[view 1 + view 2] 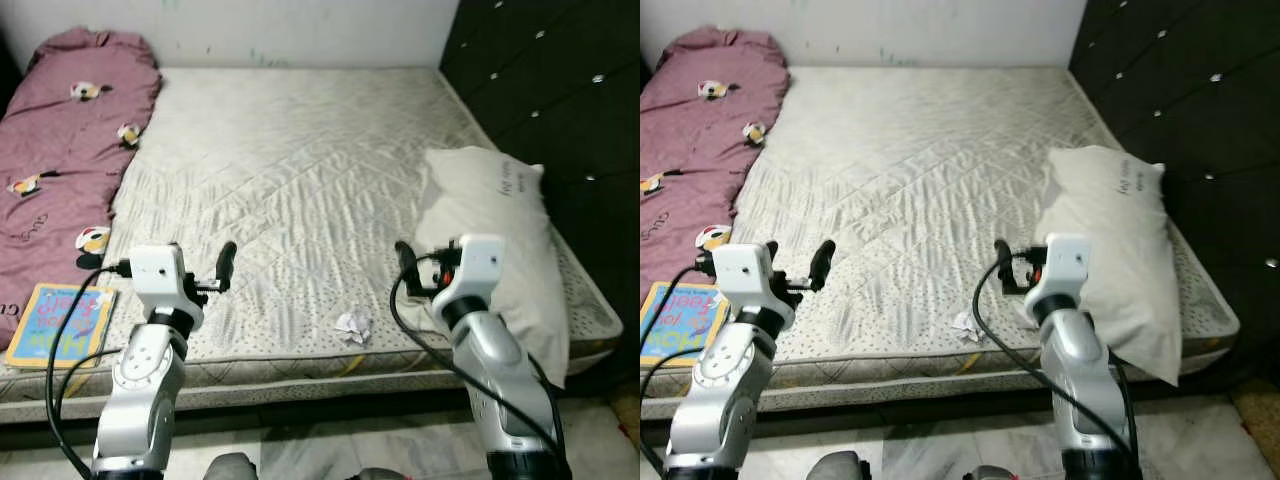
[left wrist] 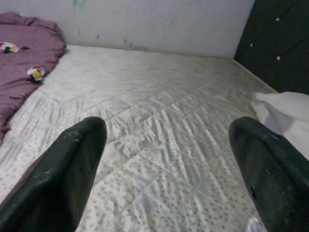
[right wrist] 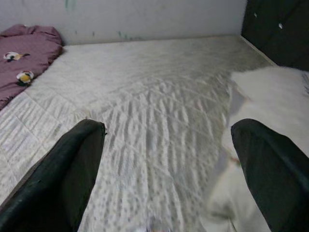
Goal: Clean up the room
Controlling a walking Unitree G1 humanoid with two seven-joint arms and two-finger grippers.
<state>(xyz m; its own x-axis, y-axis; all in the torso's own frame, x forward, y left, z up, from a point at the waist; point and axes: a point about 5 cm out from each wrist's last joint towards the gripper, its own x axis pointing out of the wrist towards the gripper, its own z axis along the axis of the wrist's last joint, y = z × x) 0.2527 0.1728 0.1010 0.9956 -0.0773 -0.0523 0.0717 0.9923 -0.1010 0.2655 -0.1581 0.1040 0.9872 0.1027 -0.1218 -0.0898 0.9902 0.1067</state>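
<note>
A small crumpled white paper (image 1: 352, 325) lies on the pale quilted mattress (image 1: 300, 170) near its front edge, between my two arms. My left gripper (image 1: 224, 266) hovers over the front left of the bed. In the left wrist view its fingers (image 2: 72, 159) stand wide apart, open and empty. My right gripper (image 1: 405, 262) hangs over the front right, beside the white pillow (image 1: 495, 230). It is open too, with nothing between its fingers (image 3: 77, 159). A colourful book (image 1: 60, 322) lies flat at the bed's front left corner.
A purple blanket (image 1: 70, 150) with small cartoon prints runs along the bed's left side. A dark tufted headboard (image 1: 550, 90) rises on the right and a white wall (image 1: 300, 30) stands behind. Tiled floor (image 1: 330, 450) shows below the mattress edge.
</note>
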